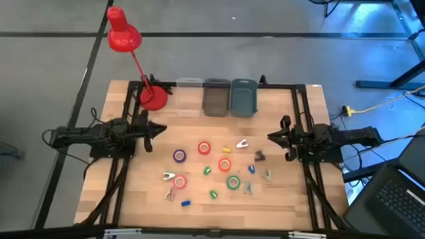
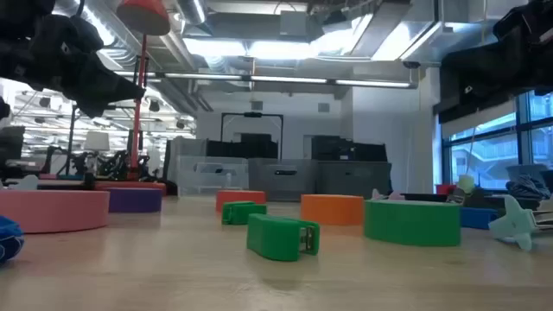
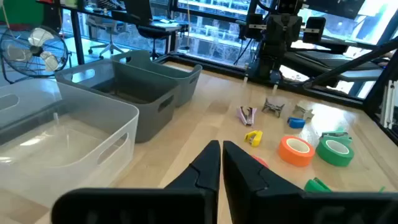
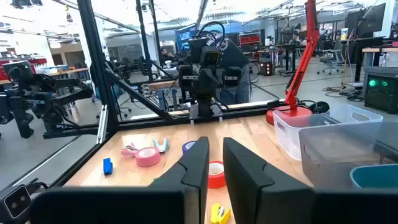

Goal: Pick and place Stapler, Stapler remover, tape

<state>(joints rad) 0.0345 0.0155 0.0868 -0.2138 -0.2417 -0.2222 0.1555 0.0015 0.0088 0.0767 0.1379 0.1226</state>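
Tape rolls lie flat mid-table: red (image 1: pixel 204 148), purple (image 1: pixel 180 156), orange (image 1: pixel 224 164), green (image 1: pixel 233 181) and pink (image 1: pixel 179 181). Small staplers lie among them: green (image 1: pixel 207 170), yellow (image 1: pixel 226 149) and blue (image 1: pixel 185 201). So do claw-shaped staple removers (image 1: pixel 242 143), (image 1: pixel 259 156). My left gripper (image 1: pixel 159 128) hovers left of the spread, shut and empty, its fingertips (image 3: pixel 221 146) pointing toward the table's right. My right gripper (image 1: pixel 271 136) hovers at the right and faces left. Its fingers (image 4: pixel 216 146) stand a narrow gap apart with nothing between them.
Three bins stand along the far edge: clear (image 1: pixel 189 96), grey-brown (image 1: pixel 216 97) and blue-grey (image 1: pixel 243 97). A red desk lamp (image 1: pixel 153 98) stands at the far left corner. A black frame (image 1: pixel 299 106) borders the table's sides.
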